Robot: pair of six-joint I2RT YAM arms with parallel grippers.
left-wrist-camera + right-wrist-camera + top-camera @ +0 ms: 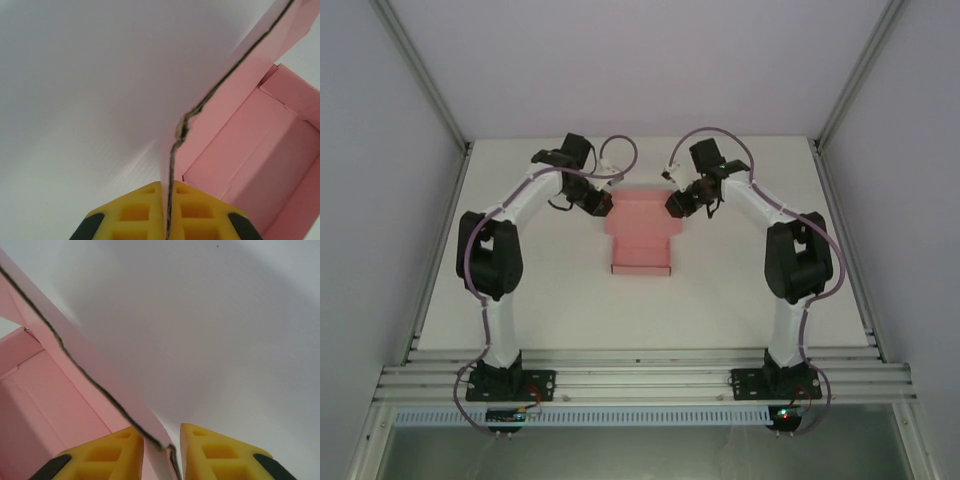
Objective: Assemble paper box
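The pale-pink paper box (640, 235) lies mid-table, its far part raised into walls and a flap reaching toward me. My left gripper (600, 205) is at the box's far-left corner. In the left wrist view it (166, 200) is shut on the upright left wall, with the box's pink inside (250, 150) to the right. My right gripper (676, 204) is at the far-right corner. In the right wrist view it (162, 445) stands open astride the right wall (100, 380). That card leans on the left finger (115, 452) and is clear of the right one.
The white table (550, 300) has free room on every side of the box. Aluminium rails (640, 380) run along the near edge by the arm bases. Pale enclosure walls and posts (425, 90) close in the left, right and back.
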